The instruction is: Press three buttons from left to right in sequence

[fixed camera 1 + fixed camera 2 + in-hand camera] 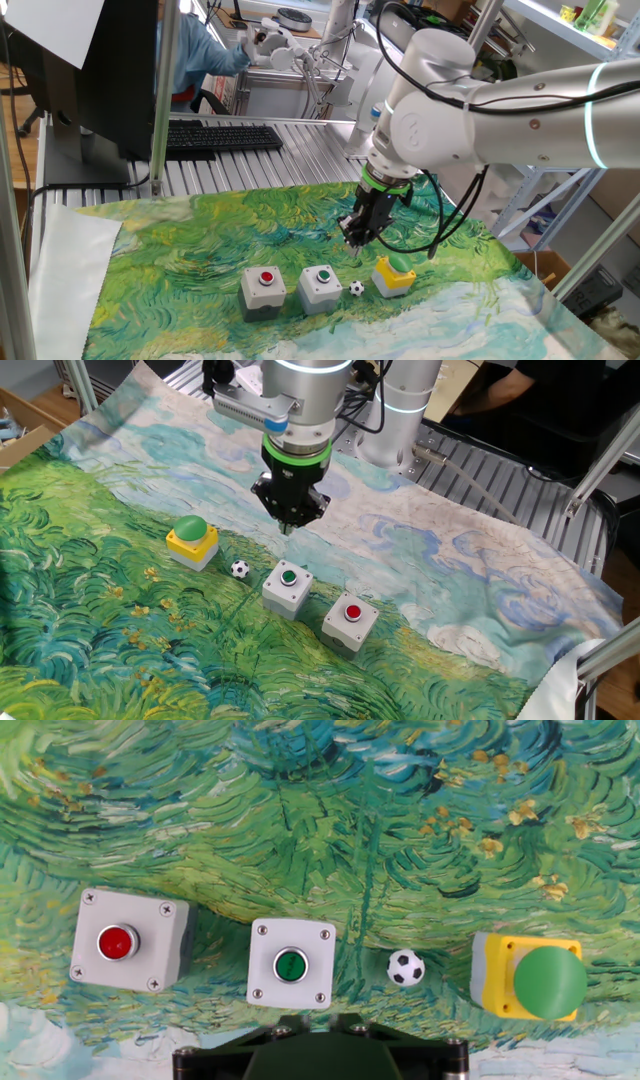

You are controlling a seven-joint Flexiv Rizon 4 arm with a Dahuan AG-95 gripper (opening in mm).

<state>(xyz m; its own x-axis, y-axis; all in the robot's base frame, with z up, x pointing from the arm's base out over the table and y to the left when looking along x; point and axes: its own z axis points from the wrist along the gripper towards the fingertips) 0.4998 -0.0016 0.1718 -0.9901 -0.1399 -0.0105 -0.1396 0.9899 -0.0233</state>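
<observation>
Grey and yellow buttons (290, 965) face up in a left-right row, tool (356, 238) above, grip unclear

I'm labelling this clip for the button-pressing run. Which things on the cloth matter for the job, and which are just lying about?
Part of the job:
grey box with red button
grey box with green button
yellow box with green button
gripper, hovering above the cloth

Just lying about:
small soccer-patterned ball, between the two green-button boxes
keyboard, off the cloth
</observation>
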